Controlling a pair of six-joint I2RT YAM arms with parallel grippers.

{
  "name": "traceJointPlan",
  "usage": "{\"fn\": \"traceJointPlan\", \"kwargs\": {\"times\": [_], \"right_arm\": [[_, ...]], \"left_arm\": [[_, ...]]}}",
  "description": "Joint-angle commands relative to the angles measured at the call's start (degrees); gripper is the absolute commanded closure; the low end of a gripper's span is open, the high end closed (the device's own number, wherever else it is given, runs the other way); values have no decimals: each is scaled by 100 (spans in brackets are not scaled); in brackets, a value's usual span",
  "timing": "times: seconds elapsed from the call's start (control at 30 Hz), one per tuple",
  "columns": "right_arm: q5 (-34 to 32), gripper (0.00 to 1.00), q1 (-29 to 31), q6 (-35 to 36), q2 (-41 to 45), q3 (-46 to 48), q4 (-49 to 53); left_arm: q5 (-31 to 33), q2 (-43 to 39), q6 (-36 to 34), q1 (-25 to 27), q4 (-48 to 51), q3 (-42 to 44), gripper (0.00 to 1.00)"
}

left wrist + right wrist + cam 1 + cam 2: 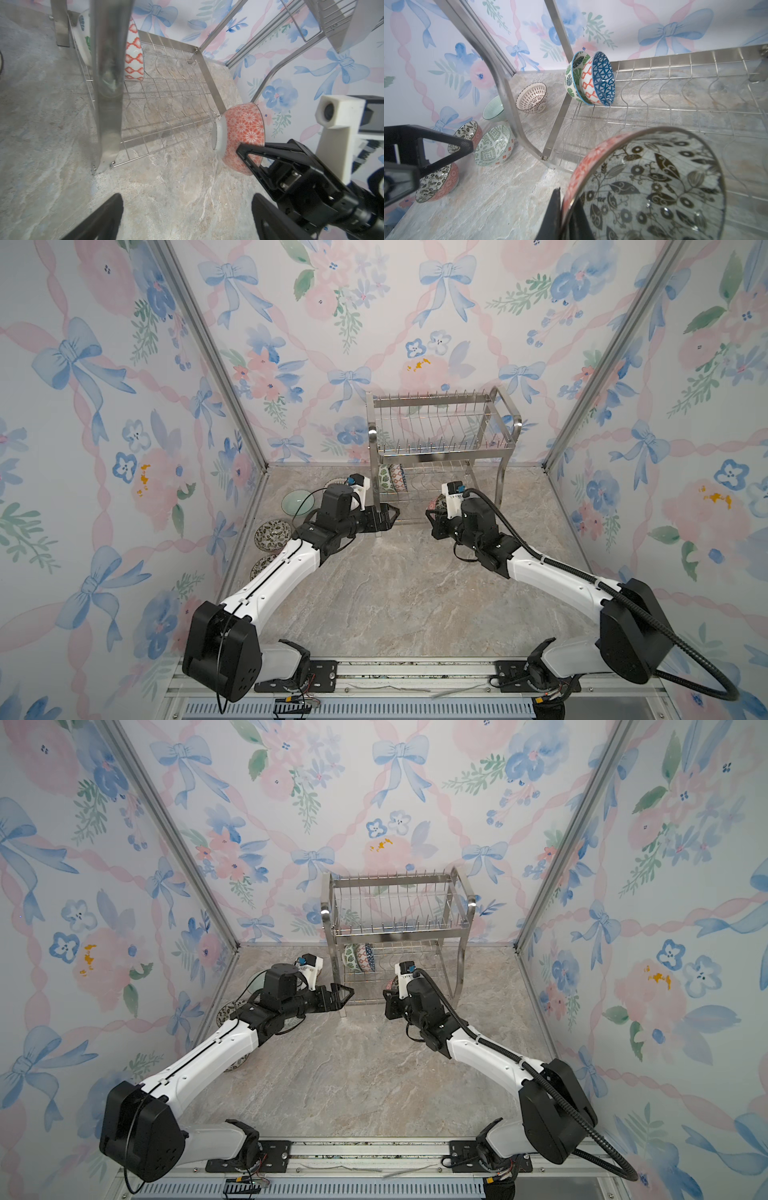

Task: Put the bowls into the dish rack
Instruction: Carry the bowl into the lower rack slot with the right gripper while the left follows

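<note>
Five loose bowls (493, 145) sit at the far left. My left gripper (188, 197) has its jaws spread and empty beside the dish rack (442, 453)'s near-left leg. Two racked bowls (604, 76) stand at the left end of its lower tier. My right gripper (568, 212) pinches the rim of a red bowl (245, 124), which is tipped sideways just in front of that tier.

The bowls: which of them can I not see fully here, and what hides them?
The held bowl: right wrist view, cut off by the bottom edge; both top views, mostly behind the right wrist camera.
The front table bowl: both top views, mostly under the left arm.
The green-leaf bowl: left wrist view, half behind a blurred rack leg.
</note>
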State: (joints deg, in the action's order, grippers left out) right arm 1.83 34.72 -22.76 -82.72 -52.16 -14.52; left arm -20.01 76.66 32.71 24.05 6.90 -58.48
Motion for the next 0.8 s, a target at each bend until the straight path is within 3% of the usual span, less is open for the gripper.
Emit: {"fn": "traceJointPlan", "kwargs": {"times": [0.0, 0.17, 0.47, 0.77], "right_arm": [[462, 100, -273, -182, -216, 95, -1535], [687, 100, -714, -464, -715, 15, -2226], [1124, 100, -999, -945, -2071, -674, -3171], [1496, 100, -1158, -1103, -3020, -1610, -3413]], "left_arm": [[-16, 105, -400, 137, 0, -140, 2], [155, 253, -460, 279, -111, -33, 2], [644, 628, -571, 581, 134, -646, 2], [986, 838, -743, 619, 164, -535, 2]]}}
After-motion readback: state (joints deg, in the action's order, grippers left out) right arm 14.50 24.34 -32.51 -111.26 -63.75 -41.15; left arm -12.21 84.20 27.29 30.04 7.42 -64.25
